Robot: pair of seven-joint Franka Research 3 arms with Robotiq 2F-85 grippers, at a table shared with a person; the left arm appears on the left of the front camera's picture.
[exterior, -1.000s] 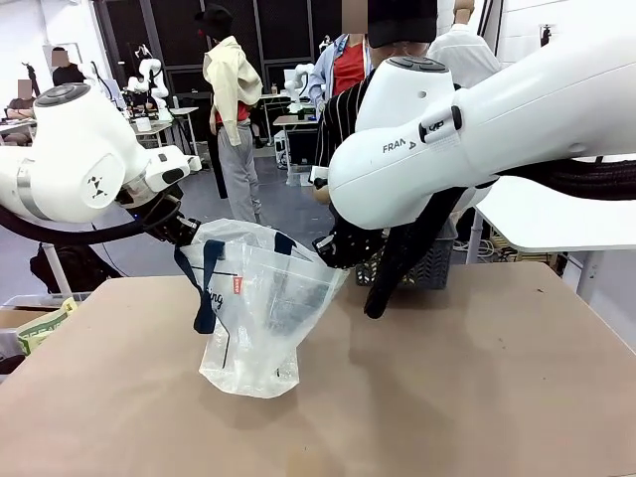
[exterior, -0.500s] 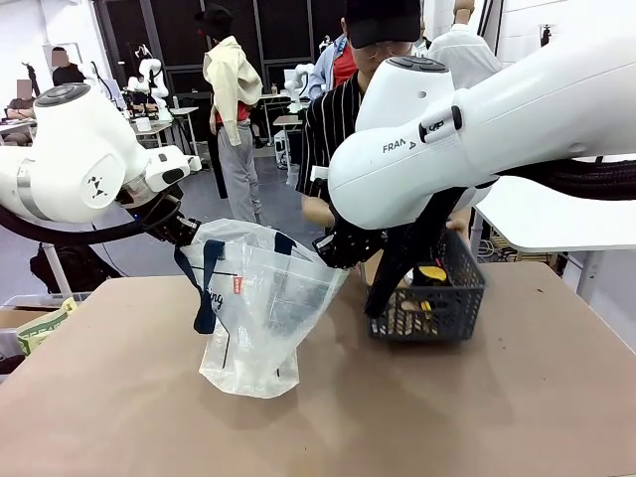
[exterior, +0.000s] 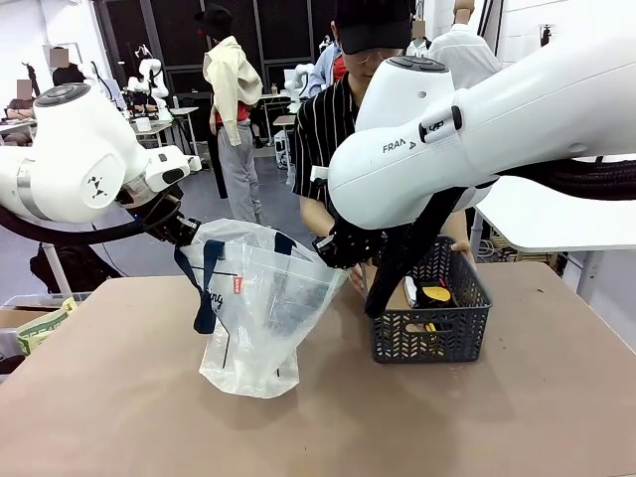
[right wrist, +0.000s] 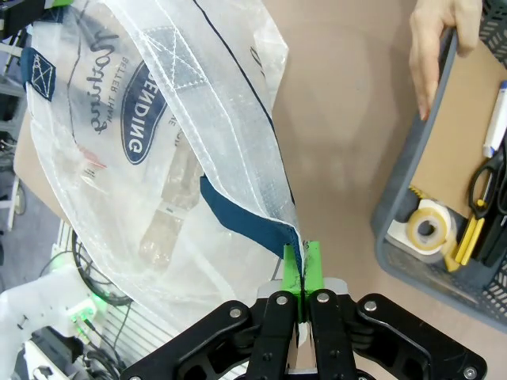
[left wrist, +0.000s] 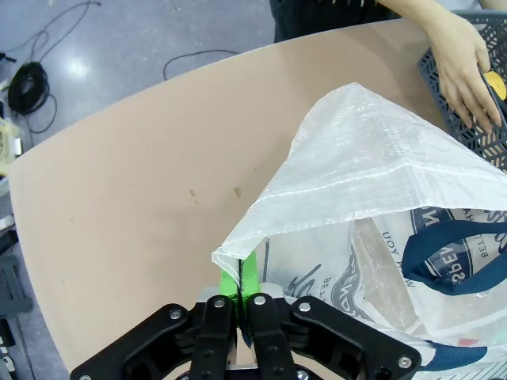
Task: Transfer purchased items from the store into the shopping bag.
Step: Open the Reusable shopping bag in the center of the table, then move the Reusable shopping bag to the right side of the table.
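Your left hand [left wrist: 244,279] is pinched shut on the rim of the shopping bag [exterior: 253,318] at its 10 o'clock corner. Your right hand [right wrist: 301,265] is clamped on the rim at 2 o'clock, beside a navy strap [right wrist: 238,218]. The mouth hangs stretched between them, and the bag's bottom is down on the surface [exterior: 517,417]. At the bag's 3 o'clock sits a dark mesh basket [exterior: 427,336] holding the purchased items [exterior: 434,295], among them a flat tan packet [right wrist: 455,150] and a tape roll [right wrist: 428,229]. The person's hand [right wrist: 436,47] grips the basket's rim.

Shopping bag [exterior: 260,318] upright, open; purchased items [exterior: 433,295] in basket [exterior: 427,344]
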